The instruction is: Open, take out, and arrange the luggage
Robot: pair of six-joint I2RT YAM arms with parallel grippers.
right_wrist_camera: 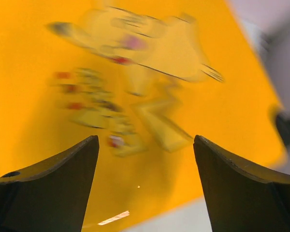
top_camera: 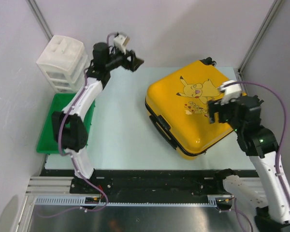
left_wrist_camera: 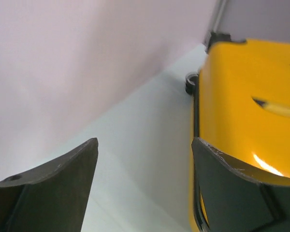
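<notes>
A bright-yellow hard-shell suitcase with Pikachu print [top_camera: 193, 108] is laid closed on the right of a pale tabletop [top_camera: 121, 130] enclosed by plain white walls [top_camera: 183, 29]. The left gripper [top_camera: 135, 61] and right gripper [top_camera: 216, 113] are held spread, nothing clasped.

Right wrist: luggage [right_wrist_camera: 48, 159] print blurred, unreadable. Left wrist: luggage cut off by right and bottom edges. Top: right hand [top_camera: 214, 112] hides luggage's right side; left arm [top_camera: 79, 104] covers part of green tray [top_camera: 46, 137].
</notes>
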